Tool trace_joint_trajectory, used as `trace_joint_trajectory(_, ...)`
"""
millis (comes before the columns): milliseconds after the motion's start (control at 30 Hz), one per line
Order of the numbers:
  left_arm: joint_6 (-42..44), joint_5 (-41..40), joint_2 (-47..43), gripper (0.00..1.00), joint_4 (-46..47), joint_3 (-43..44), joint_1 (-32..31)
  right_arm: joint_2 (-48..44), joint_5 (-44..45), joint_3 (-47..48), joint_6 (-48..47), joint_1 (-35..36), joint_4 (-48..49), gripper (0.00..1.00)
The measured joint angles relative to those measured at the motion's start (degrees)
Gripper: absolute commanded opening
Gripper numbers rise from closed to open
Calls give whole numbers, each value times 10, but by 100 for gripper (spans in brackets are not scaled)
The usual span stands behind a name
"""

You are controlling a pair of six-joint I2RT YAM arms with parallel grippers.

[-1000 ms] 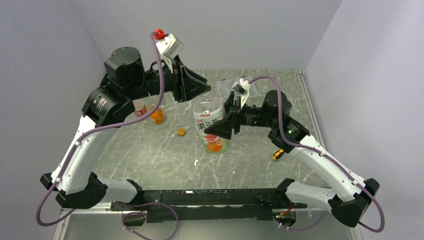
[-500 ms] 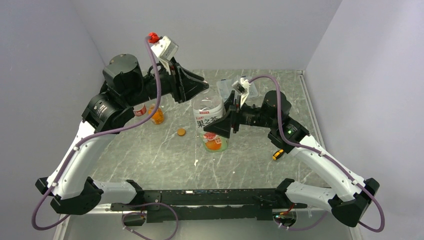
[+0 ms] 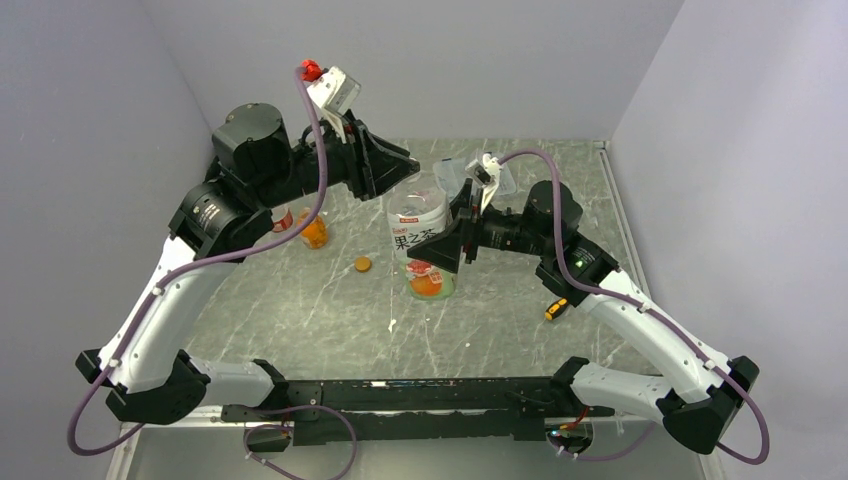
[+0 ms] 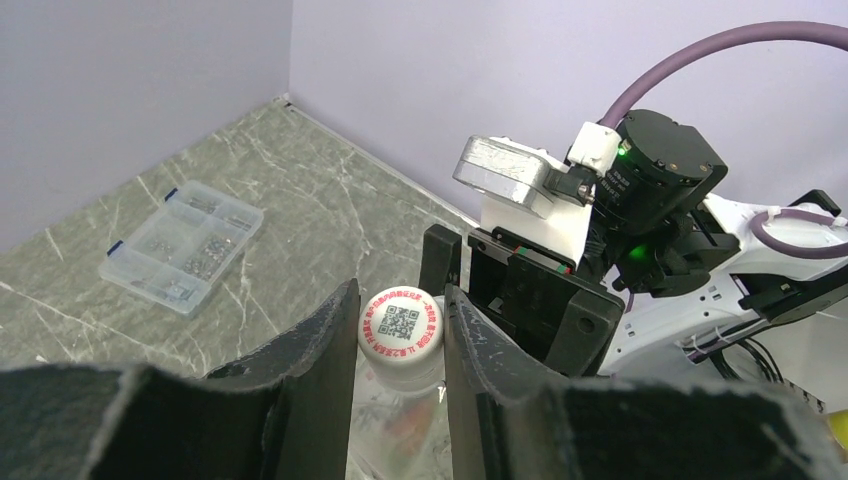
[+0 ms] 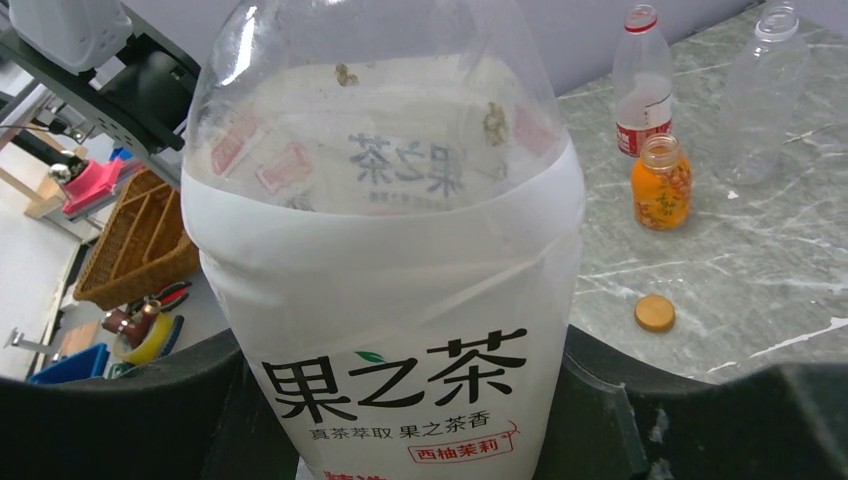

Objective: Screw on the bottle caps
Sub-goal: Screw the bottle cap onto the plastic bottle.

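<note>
Surface: a grey-green marble-patterned table top (image 3: 330, 320) with pale veins; both arm bases sit at its near edge.
Room: plain pale lavender walls close in the left, far and right sides.
Other items: a flat clear plastic compartment box (image 4: 182, 245) lies near the far edge, and a small yellow-and-black tool (image 3: 556, 308) lies beside the right arm.
Main bottle: a large clear plastic bottle with a white label (image 5: 380, 250) is held about upright above the middle of the table. The label carries black characters, the upper body is clear, and printed fruit pictures show on the label's lower part.
Its cap: a whitish round screw cap with a red-ringed printed code (image 4: 400, 326) sits on the neck of the large bottle.
Side bottles: a slim clear bottle with a red label and red neck ring, a squat clear bottle of orange liquid (image 5: 662, 183) and a clear unlabelled plastic bottle (image 5: 760, 90) stand grouped at the left. The squat one has an open neck.
Loose cap: a small round orange cap (image 3: 362, 264) lies flat on the table between that group and the large bottle, touching neither.
Left gripper (image 4: 401, 300): it reaches in from the left, narrowly parted, with its dark fingers (image 4: 330, 340) pressed against opposite sides of the whitish cap.
Right gripper (image 5: 410, 420): it reaches in from the right, set wider and clamped around the labelled body of the large bottle, one finger on each side.
</note>
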Motion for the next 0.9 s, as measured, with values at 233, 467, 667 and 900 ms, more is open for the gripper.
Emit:
trace_joint_trajectory(233,0,-5,7,21,-13,12,0,0,8,0,-12,0,-3,24)
trace_joint_trajectory(467,1,-7,25,26,-32,40,0,0,21,0,-21,0,-2,25)
trace_joint_trajectory(667,5,-8,37,29,-43,57,0,1,28,1,-30,-1,-3,25)
trace_joint_trajectory(900,7,-13,48,33,-52,72,0,3,35,1,-32,-1,-3,25)
